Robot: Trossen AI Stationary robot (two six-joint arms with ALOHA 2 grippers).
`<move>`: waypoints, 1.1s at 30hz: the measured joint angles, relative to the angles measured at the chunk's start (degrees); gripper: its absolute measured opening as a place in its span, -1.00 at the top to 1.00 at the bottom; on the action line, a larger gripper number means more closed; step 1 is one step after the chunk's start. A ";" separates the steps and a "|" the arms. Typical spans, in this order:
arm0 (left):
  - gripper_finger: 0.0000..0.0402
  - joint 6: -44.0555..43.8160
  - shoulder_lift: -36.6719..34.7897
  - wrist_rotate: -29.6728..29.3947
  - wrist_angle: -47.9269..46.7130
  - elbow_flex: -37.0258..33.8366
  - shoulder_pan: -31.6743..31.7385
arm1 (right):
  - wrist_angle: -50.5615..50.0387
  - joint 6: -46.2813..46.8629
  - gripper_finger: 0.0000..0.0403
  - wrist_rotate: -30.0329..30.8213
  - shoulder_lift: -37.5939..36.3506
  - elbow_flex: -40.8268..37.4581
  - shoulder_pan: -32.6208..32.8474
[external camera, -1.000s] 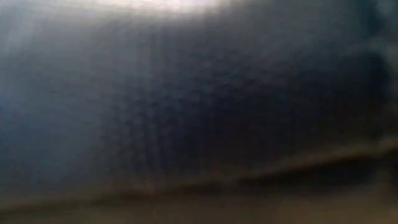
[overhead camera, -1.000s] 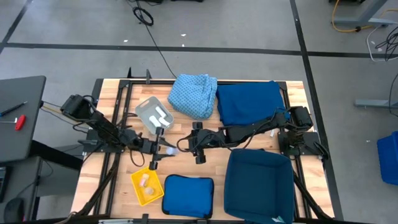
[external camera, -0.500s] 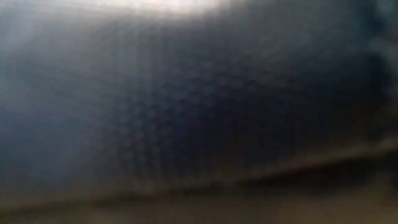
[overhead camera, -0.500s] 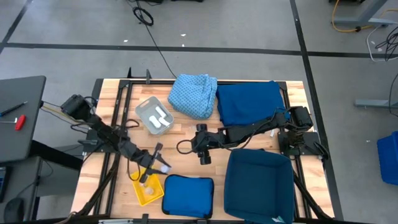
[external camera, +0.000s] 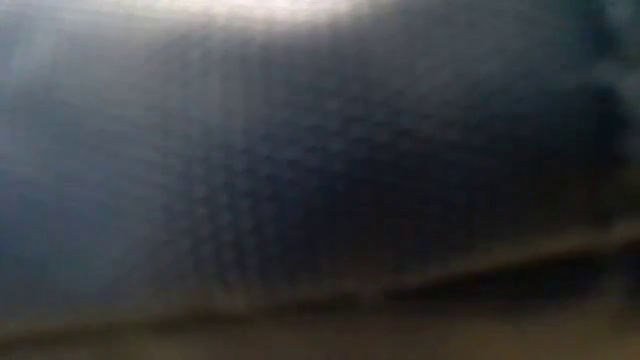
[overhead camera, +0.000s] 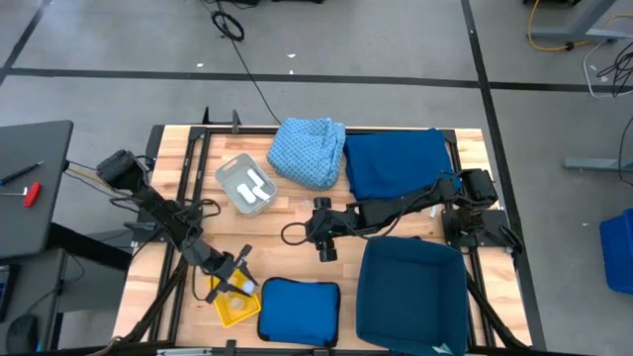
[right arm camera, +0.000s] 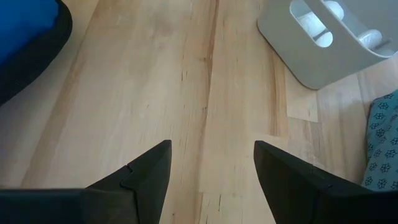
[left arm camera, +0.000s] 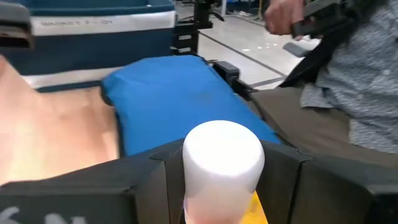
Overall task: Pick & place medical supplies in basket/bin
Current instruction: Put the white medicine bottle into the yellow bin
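— Starting with the biggest piece: what sits on the slatted wooden table (overhead camera: 178, 158)?

— The large dark blue square bin (overhead camera: 410, 295), soft-walled, at the near right corner. Behind it lies the dark blue cloth (overhead camera: 394, 163), spread flat and roughly rectangular, and just beside that the light blue patterned cloth (overhead camera: 309, 150), bunched into a rumpled heap.

— And the flat blue thing at the near edge?

— A padded rectangular pad (overhead camera: 299, 311) with rounded corners, smooth fabric, lying between the bin and the small yellow mesh basket (overhead camera: 233, 303). In the left wrist view its surface (left arm camera: 180, 99) fills the middle ground, with a person in a patterned shirt (left arm camera: 367, 68) seated beyond the table.

— The grey tray?

— A pale plastic tray (overhead camera: 244, 185), rounded, holding white rolls (overhead camera: 253, 184). The right wrist view shows its smooth moulded wall (right arm camera: 323, 43) and the rolls inside.

— Where are the arms?

— The left gripper (overhead camera: 237, 276) hangs over the yellow basket, its jaws clamped on a white cylindrical roll (left arm camera: 222, 169), smooth and blunt-ended, yellow mesh showing just beneath it. Of the pale items already in the basket, a round one is in plain view and another is partly hidden by the gripper.

— The right one?

— The right gripper (overhead camera: 326, 251) hovers over bare wood at mid-table, between tray and bin, fingers (right arm camera: 146, 177) spread apart with nothing between them.

— The low view?

— Only a dark blur; nothing can be told from it.
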 joint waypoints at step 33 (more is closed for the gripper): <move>-0.07 -18.00 -3.85 5.71 -14.65 0.00 -4.02 | -0.26 1.05 -0.18 -0.44 0.00 0.00 -0.04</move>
